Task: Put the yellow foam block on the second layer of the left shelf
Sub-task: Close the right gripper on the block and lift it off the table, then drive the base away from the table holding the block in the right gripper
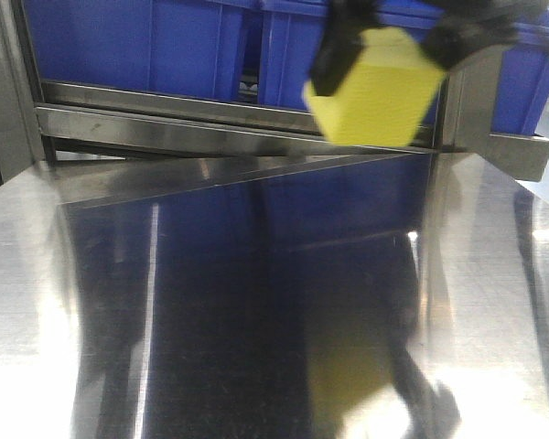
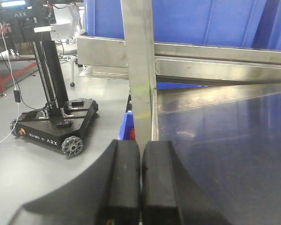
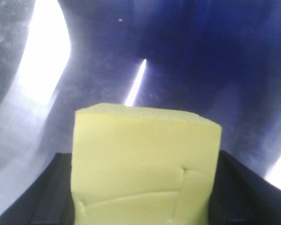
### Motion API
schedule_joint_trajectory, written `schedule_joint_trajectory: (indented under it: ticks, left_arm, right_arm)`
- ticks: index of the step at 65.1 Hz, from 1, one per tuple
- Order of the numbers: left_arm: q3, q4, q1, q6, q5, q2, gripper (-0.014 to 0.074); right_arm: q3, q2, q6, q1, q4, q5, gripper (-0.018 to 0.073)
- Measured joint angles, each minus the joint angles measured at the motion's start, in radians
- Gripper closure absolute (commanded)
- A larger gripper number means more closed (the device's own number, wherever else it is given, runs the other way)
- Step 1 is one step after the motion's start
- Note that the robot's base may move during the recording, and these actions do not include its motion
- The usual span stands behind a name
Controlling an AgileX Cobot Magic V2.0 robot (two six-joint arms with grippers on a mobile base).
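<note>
While the right jaws clamp the block [image 1: 375,87] in the air above the steel shelf [image 1: 256,302], in front of the bins [image 1: 137,41], lower it level and release only on contact; the left jaws are pressed together, empty.

steel shelf [image 1: 256,302] reflective | blue bins [image 1: 137,46] above | grey floor [image 2: 33,173] beside
</note>
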Motion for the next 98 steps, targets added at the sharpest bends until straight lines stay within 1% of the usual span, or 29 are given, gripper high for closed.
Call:
schedule_joint_trajectory:
  ticks: [14, 24, 41, 51, 65, 72, 98]
  left_arm:
    - [0.000, 0.000, 0.000, 0.000, 0.000, 0.000, 0.0460]
    - [0.000, 0.000, 0.000, 0.000, 0.000, 0.000, 0.0460]
    - [0.000, 0.000, 0.000, 0.000, 0.000, 0.000, 0.0460]
    - [0.000, 0.000, 0.000, 0.000, 0.000, 0.000, 0.0460]
    - [0.000, 0.000, 0.000, 0.000, 0.000, 0.000, 0.0460]
    - [0.000, 0.000, 0.000, 0.000, 0.000, 0.000, 0.0460]
    - [0.000, 0.000, 0.000, 0.000, 0.000, 0.000, 0.0460]
  right_arm:
    - [0.225, -0.268, -0.120, -0.019, 0.000, -0.046, 0.0271]
    - [0.362, -0.451, -0.163, -0.021, -0.002, -0.090, 0.0271]
    - [0.538, -0.815, -0.175, -0.021, -0.032, -0.132, 0.0271]
    - [0.601, -1.006, -0.175, -0.021, -0.060, -0.132, 0.0271]
    - [0.671, -1.255, -0.177, -0.021, -0.066, -0.132, 0.0271]
    - [0.690, -1.318, -0.177, -0.021, -0.066, -0.128, 0.0271]
    - [0.694, -1.325, -0.179, -0.021, -0.067, -0.121, 0.0271]
